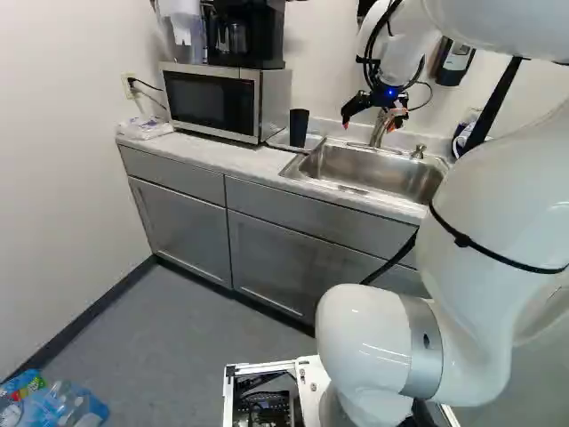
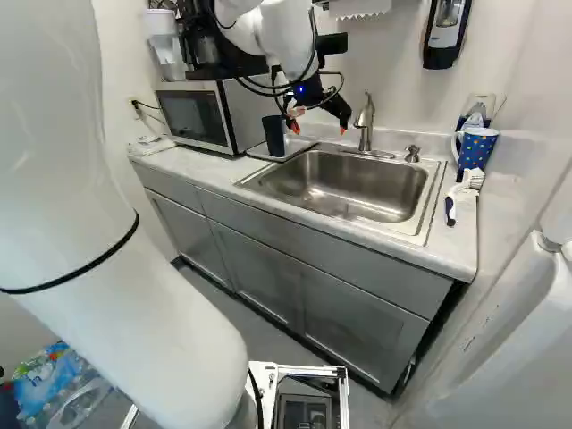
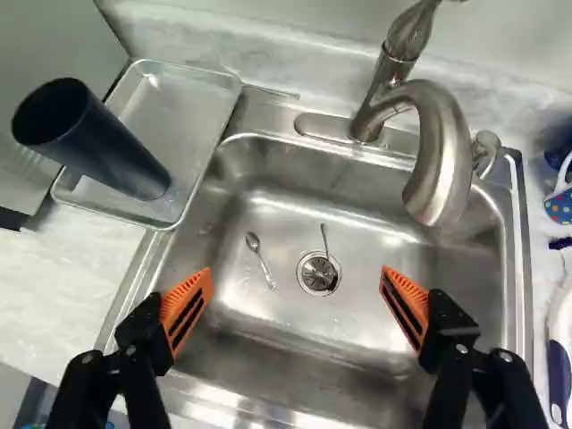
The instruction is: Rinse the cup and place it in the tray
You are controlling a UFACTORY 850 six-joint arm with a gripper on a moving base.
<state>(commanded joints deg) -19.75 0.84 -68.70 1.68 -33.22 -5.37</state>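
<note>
The dark cup (image 3: 107, 147) stands in the metal tray (image 3: 183, 107), on the counter (image 1: 182, 153) between the microwave (image 1: 209, 100) and the sink (image 3: 375, 308). Its foot is near the tray's front edge, by the corner nearest the sink. That spot probably serves to let it drain, the raised rim catching drips within easy reach of the basin. The gripper (image 3: 296, 273) is open over the sink, its orange pads (image 3: 186, 308) wide apart with nothing between them, so nothing but the tray seems to bear the cup. Two spoons (image 3: 258, 259) lie in the basin, one with an end in the drain (image 3: 318, 273); they look left for another job.

The cup stands upright, mouth up, its long axis vertical; its slant in the wrist view is likely just the viewing angle. No handle shows on it. The tray's longer sides run from the wall toward the counter's front. Placing looks done; whether the cup has been rinsed, I cannot tell.
</note>
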